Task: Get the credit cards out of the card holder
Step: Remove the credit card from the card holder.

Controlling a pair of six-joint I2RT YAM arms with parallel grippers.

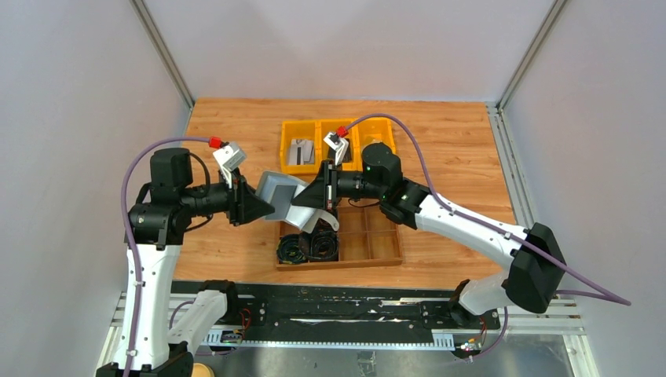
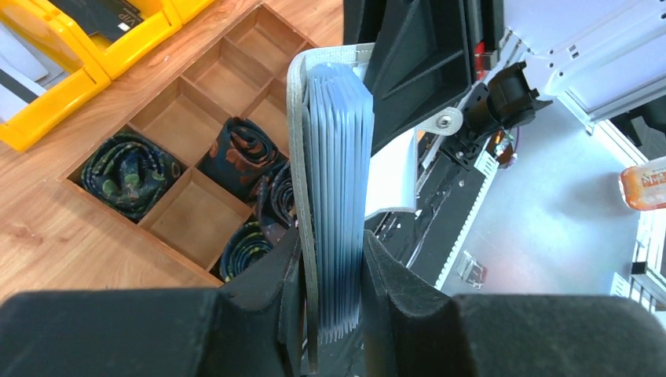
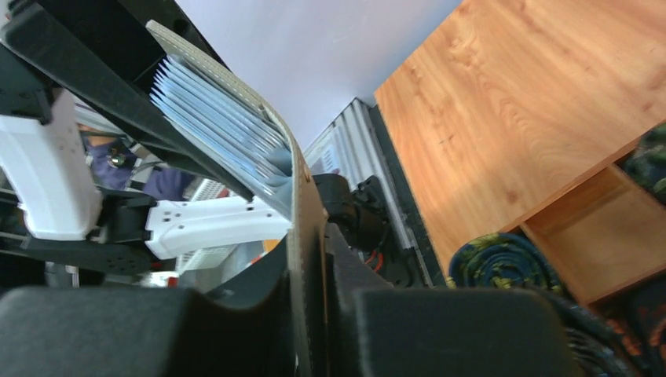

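The grey card holder (image 1: 281, 188) hangs open in the air between both arms, above the wooden tray. My left gripper (image 1: 268, 206) is shut on its cover (image 2: 297, 157) together with a thick stack of bluish leaves (image 2: 339, 149). My right gripper (image 1: 301, 206) is shut on the holder's other grey flap (image 3: 303, 212), pulled away from that stack (image 3: 220, 118). I cannot tell whether the leaves are credit cards or empty pockets. A pale card with a dark stripe (image 2: 20, 75) lies in a yellow bin (image 1: 299, 147).
A wooden divided tray (image 1: 369, 245) lies under the grippers, with dark rolled coils (image 1: 306, 247) in its left compartments. Three yellow bins (image 1: 375, 131) stand behind it; one holds a black item (image 2: 102, 12). The black rail of the arm bases (image 1: 338, 310) runs along the near edge.
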